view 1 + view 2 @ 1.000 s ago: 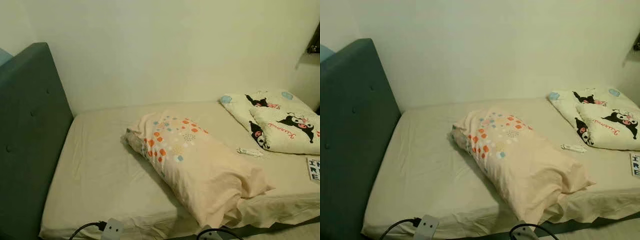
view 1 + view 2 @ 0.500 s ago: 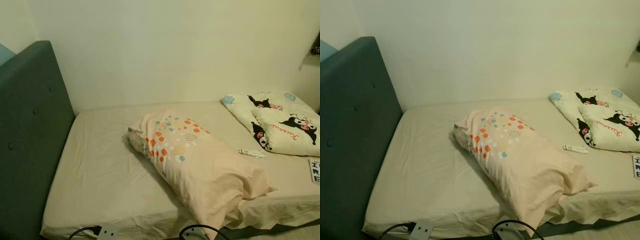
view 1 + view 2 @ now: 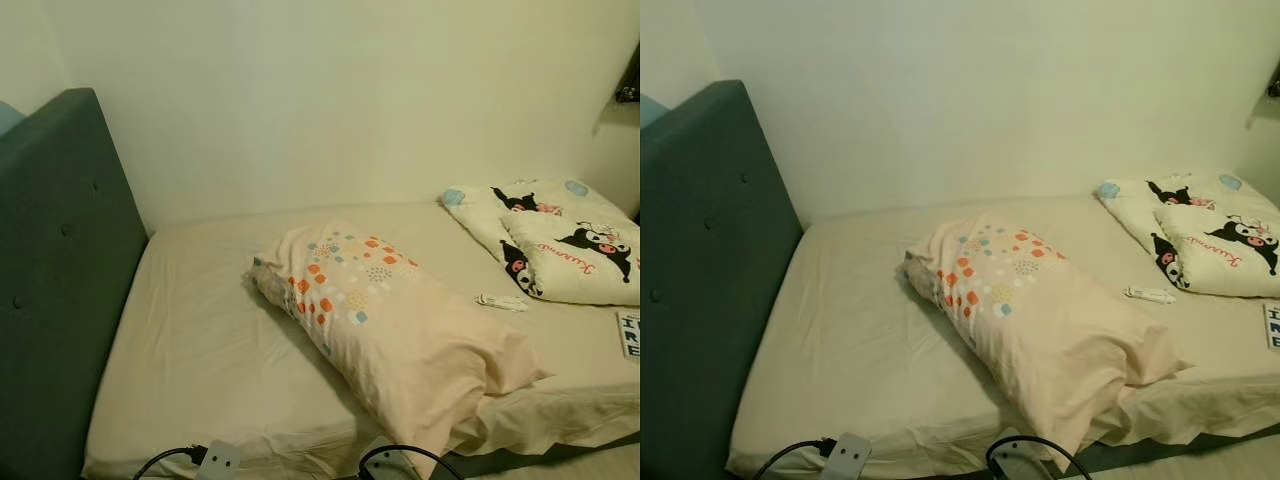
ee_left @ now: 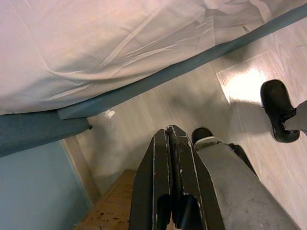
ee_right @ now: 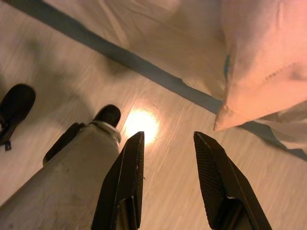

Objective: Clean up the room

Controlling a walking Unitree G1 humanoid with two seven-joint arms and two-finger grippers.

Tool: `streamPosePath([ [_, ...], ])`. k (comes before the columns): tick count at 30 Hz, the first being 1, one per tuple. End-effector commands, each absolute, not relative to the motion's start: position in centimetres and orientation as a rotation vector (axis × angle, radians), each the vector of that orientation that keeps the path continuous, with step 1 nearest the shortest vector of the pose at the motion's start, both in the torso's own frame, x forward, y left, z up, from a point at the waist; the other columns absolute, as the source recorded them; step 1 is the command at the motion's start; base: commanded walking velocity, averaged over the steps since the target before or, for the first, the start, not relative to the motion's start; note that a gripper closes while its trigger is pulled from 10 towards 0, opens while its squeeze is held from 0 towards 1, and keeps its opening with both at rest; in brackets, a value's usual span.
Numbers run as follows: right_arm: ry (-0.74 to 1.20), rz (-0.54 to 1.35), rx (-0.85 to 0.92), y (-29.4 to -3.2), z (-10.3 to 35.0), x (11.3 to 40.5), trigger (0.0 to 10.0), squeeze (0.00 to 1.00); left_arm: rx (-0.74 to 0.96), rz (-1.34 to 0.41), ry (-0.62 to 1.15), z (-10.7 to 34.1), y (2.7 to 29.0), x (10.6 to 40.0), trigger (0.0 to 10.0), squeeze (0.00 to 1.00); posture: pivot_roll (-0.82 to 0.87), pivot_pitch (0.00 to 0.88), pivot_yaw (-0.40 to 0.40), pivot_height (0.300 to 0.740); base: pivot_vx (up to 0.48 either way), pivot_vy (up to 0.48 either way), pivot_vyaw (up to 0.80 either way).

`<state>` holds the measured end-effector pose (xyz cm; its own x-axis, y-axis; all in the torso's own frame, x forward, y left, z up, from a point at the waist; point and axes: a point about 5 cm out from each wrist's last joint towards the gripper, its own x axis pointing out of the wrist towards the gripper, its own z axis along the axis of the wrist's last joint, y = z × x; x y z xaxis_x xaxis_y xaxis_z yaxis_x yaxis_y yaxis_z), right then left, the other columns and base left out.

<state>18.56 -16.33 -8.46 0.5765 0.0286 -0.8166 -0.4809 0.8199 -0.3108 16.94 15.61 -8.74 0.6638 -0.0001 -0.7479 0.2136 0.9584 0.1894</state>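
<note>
The head camera has swayed and the right claw has shifted a little; left claw together, right claw apart, both low beside the bed, pillow ahead—likely approach step, next reaching forward.

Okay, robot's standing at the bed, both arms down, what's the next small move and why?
Probably raise the right gripper toward the pillow. The pillow lies skewed across the bed, its corner overhanging the near edge just above that gripper, whose fingers are open over the floor. The left gripper hangs shut, farther from it.
</note>
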Motion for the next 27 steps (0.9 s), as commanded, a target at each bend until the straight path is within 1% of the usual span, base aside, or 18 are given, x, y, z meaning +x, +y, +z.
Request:
streamPosePath([
  [1,0.903,0.259,-0.509,-16.3,-8.4,18.6,10.0,0.0,0.282,-0.121,0.861,-8.9,16.4,16.5,10.0,0.0,-0.03,0.0,0.018,0.727,0.0,0.0,0.0],
  [5,0.91,0.223,-0.47,-16.3,-8.4,18.6,10.0,0.0,0.269,-0.103,0.869,-8.9,16.8,16.5,10.0,0.0,-0.03,0.0,0.015,0.727,0.0,0.0,0.0],
  [13,0.882,0.233,-0.5,-16.2,-8.2,18.8,10.0,0.0,0.258,-0.087,0.868,-8.8,16.8,16.8,10.0,0.0,-0.02,0.0,0.007,0.727,0.0,0.0,0.0],
  [17,0.879,0.222,-0.491,-16.1,-8.2,19.0,10.0,0.0,0.235,-0.059,0.864,-8.7,17.0,17.0,10.0,0.0,-0.03,0.0,0.019,0.727,0.0,0.0,0.0],
  [19,0.897,0.22,-0.499,-16.4,-8.3,18.7,10.0,0.0,0.247,-0.067,0.876,-8.8,16.9,16.8,10.0,0.0,-0.03,0.0,0.02,0.727,0.0,0.0,0.0],
  [20,0.912,0.22,-0.493,-16.6,-8.4,18.5,10.0,0.0,0.249,-0.076,0.874,-8.8,16.8,16.8,10.0,0.0,-0.02,0.0,0.005,0.727,0.0,0.0,0.0],
  [23,0.918,0.245,-0.511,-16.6,-8.6,18.3,10.0,0.0,0.239,-0.069,0.865,-8.7,16.8,17.0,10.0,0.0,-0.03,0.0,0.01,0.727,0.0,0.0,0.0],
  [27,0.929,0.217,-0.501,-17.0,-8.7,18.0,10.0,0.0,0.249,-0.079,0.883,-8.9,16.7,16.7,10.0,0.0,-0.04,0.0,0.01,0.727,0.0,0.0,0.0],
])
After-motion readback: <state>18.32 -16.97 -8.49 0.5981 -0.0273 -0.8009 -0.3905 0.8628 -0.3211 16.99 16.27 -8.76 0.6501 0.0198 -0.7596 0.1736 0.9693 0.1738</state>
